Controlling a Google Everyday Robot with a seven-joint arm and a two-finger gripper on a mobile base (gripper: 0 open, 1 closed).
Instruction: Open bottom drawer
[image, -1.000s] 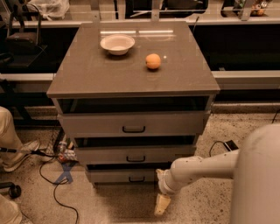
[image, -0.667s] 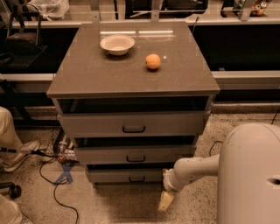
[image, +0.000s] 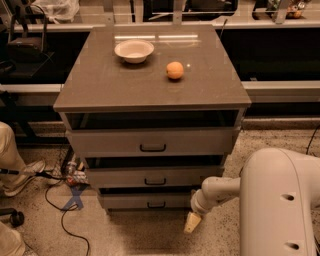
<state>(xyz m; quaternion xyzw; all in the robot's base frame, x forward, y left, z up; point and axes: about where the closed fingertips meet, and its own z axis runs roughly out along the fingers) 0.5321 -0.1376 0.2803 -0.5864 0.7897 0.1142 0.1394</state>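
Nearest the camera, the robot's bulky white body (image: 280, 200) fills the lower right corner, and from it the arm (image: 217, 191) reaches left and downward toward the foot of the cabinet. At its end the gripper (image: 192, 222) hangs low over the speckled floor (image: 150, 235), pointing down, just off the right front corner of the cabinet and below the level of the drawer fronts. Whether it is open or closed cannot be told from this view, and it appears to hold nothing. That low posture probably suits the task, since the bottom drawer (image: 125, 201) is the lowest and slimmest of the three fronts, close to the floor, with its small dark handle (image: 156, 204) at the middle of the panel, well to the left of the gripper. The drawer looks shut or nearly so, so the pull has not yet begun; the gripper would need to rise a little and move left to reach the handle. Above sit the middle drawer (image: 115, 177) and the tall top drawer (image: 110, 142). On the cabinet top (image: 100, 90) a white bowl (image: 134, 50) and an orange (image: 174, 70) rest apart from each other, far from the work below.
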